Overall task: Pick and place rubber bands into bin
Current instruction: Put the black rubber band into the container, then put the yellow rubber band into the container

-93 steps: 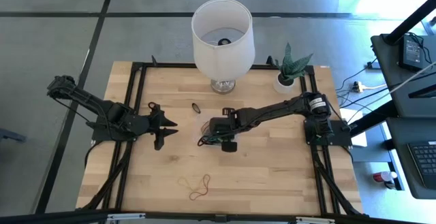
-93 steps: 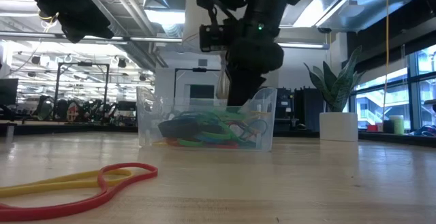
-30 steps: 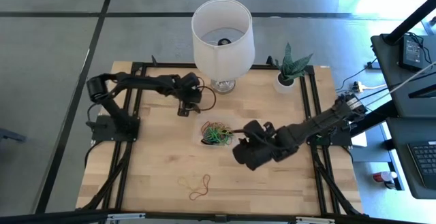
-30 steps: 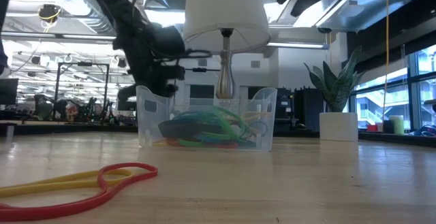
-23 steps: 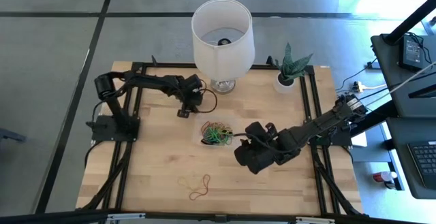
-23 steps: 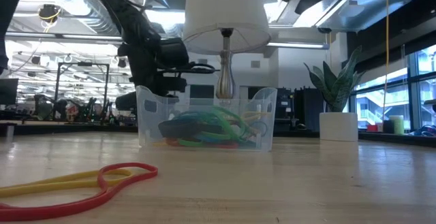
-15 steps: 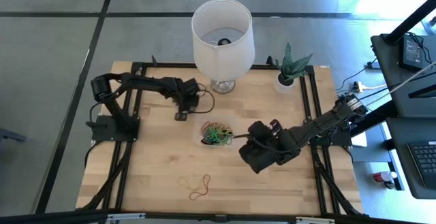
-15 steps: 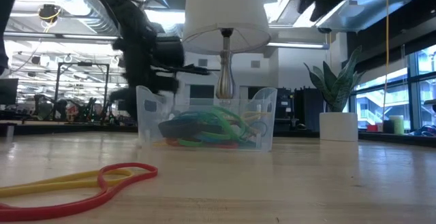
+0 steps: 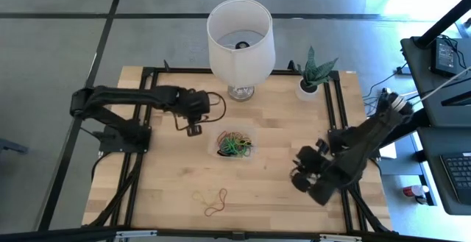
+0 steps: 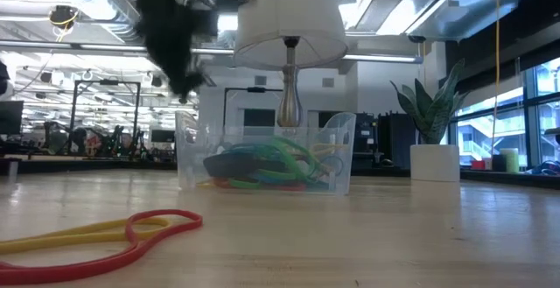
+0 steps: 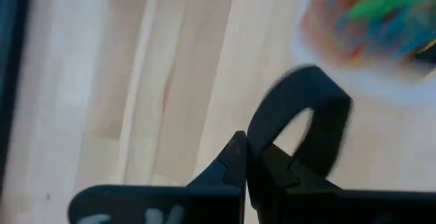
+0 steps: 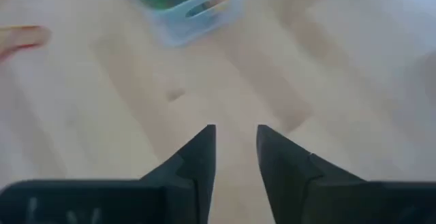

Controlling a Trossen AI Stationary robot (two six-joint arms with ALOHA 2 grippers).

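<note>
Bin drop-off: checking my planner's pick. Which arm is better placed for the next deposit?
Left. The left gripper is shut on a black rubber band near the bin; the right gripper is open, empty and farther off.

1. A wooden table (image 9: 280, 198) was seen;
2. on it were set the clear bin (image 9: 235, 145), a lamp (image 9: 241, 40), a potted plant (image 9: 310, 82);
3. red and yellow rubber bands (image 9: 212, 201) lay near its front edge.
</note>
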